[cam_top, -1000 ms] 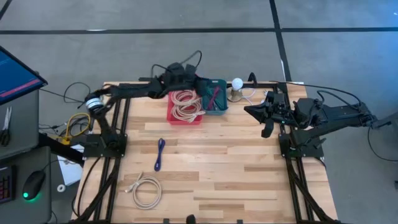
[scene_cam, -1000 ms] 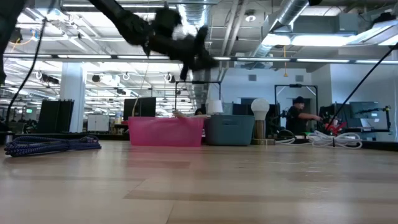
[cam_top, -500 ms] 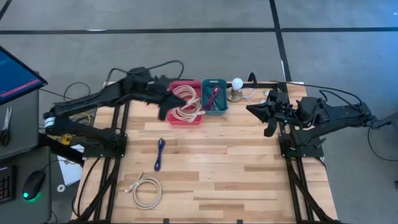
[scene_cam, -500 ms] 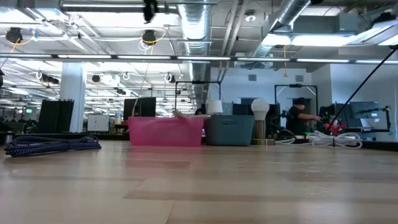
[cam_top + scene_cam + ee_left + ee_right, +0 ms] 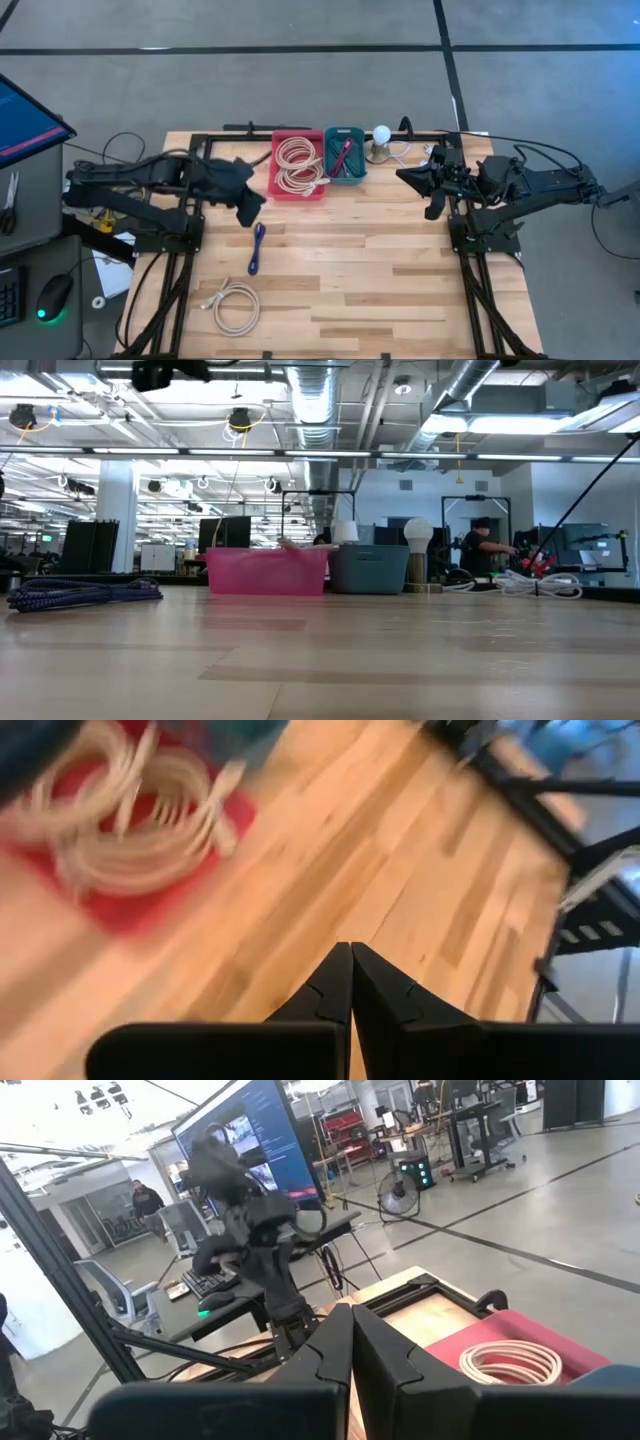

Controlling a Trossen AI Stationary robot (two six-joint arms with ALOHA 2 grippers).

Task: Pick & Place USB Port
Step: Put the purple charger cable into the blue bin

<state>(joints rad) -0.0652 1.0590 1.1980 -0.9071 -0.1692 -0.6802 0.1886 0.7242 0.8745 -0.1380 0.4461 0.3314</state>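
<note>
Left pincer (image 5: 247, 207) hangs pressed together, empty, blue cable (image 5: 256, 247) just beneath; white cable (image 5: 235, 305) unplaced too. Right pincer (image 5: 424, 186) waits, pressed together.

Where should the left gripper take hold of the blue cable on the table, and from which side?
Grip the blue cable at its middle, coming straight down from above. It lies flat on the table as a narrow bundle running roughly front to back, so set the fingers across its short width. The left gripper, fingers shut, sits just behind its far end and must open first.
</note>
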